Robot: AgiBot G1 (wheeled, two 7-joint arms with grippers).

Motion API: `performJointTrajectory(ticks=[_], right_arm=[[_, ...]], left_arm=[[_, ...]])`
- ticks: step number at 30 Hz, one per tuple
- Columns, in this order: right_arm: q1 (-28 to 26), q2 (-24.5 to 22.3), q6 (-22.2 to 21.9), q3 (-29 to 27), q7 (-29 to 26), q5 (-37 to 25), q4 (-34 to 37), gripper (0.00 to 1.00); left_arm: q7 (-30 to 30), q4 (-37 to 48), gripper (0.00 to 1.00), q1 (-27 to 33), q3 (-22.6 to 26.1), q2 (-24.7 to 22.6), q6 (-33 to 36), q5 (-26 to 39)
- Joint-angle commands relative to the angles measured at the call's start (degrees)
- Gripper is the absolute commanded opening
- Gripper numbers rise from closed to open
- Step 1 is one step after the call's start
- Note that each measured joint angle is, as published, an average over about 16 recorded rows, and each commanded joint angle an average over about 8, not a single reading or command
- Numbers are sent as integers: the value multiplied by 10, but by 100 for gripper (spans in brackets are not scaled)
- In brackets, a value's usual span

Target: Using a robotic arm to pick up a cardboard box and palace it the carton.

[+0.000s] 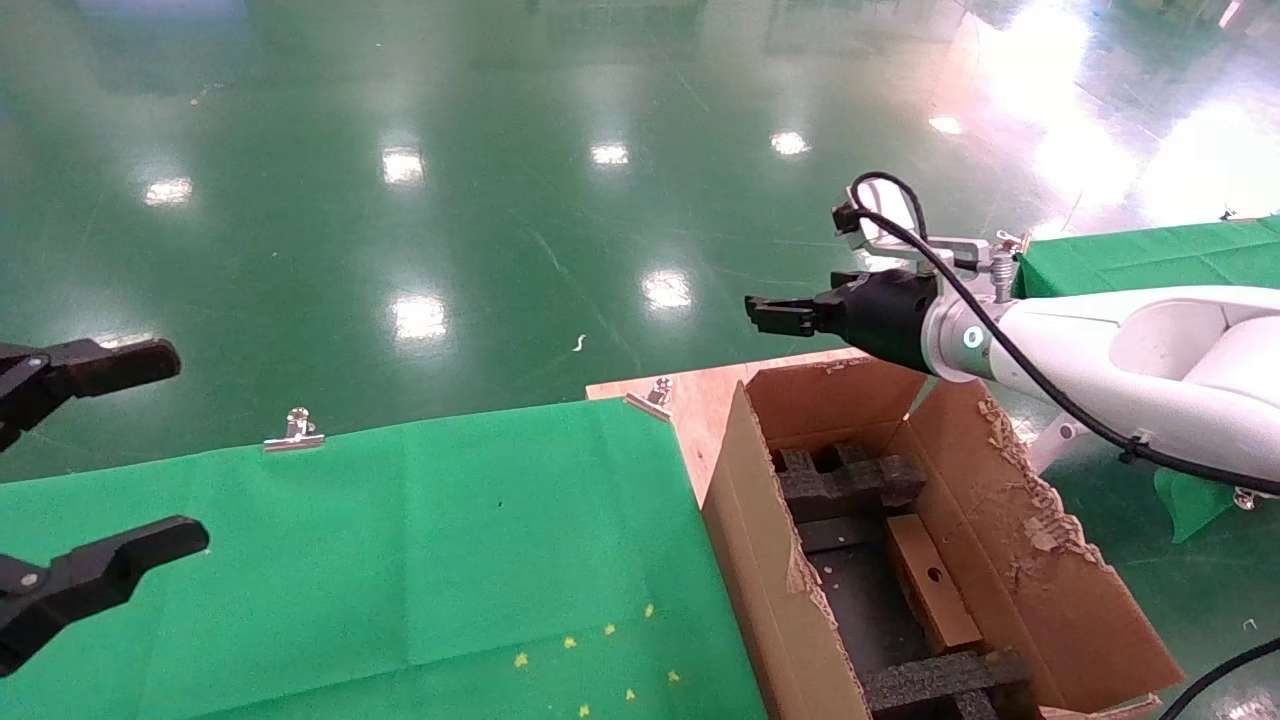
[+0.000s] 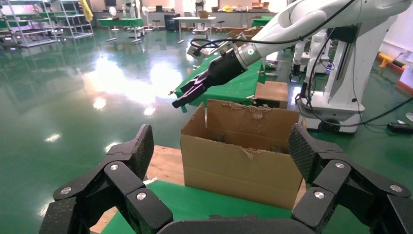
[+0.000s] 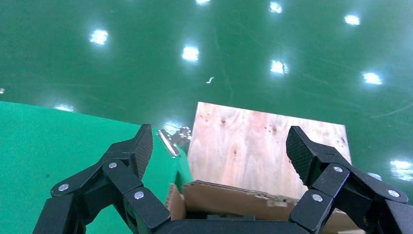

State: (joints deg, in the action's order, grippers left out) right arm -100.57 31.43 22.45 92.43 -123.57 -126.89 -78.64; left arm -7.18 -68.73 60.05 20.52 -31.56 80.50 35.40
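While the cardboard box [image 1: 932,582] lies inside the carton [image 1: 1040,560], I'd lift my empty, spread right claw [image 1: 775,315] clear of the far rim; left claw [image 1: 110,455] open, parked.

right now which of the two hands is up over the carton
The right hand, open and empty above the carton's far edge; the left hand hangs open over the green cloth.
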Motion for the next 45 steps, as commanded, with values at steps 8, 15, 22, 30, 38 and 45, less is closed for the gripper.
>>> performJointTrajectory(ticks=[8, 15, 22, 30, 38, 45], right_arm=[[7, 0, 9, -7, 7, 2, 1, 100], [38, 2, 59, -68, 97, 70, 5, 100], [84, 7, 133, -157, 229, 170, 11, 100], [135, 12, 216, -259, 380, 284, 17, 100], [186, 16, 300, -361, 530, 398, 24, 100], [231, 21, 374, -450, 663, 498, 30, 100]], left_arm=[[0, 0, 100, 0, 0, 0, 0, 0], [0, 0, 100, 0, 0, 0, 0, 0], [0, 0, 100, 0, 0, 0, 0, 0], [0, 0, 100, 0, 0, 0, 0, 0], [0, 0, 100, 0, 0, 0, 0, 0], [0, 0, 100, 0, 0, 0, 0, 0]])
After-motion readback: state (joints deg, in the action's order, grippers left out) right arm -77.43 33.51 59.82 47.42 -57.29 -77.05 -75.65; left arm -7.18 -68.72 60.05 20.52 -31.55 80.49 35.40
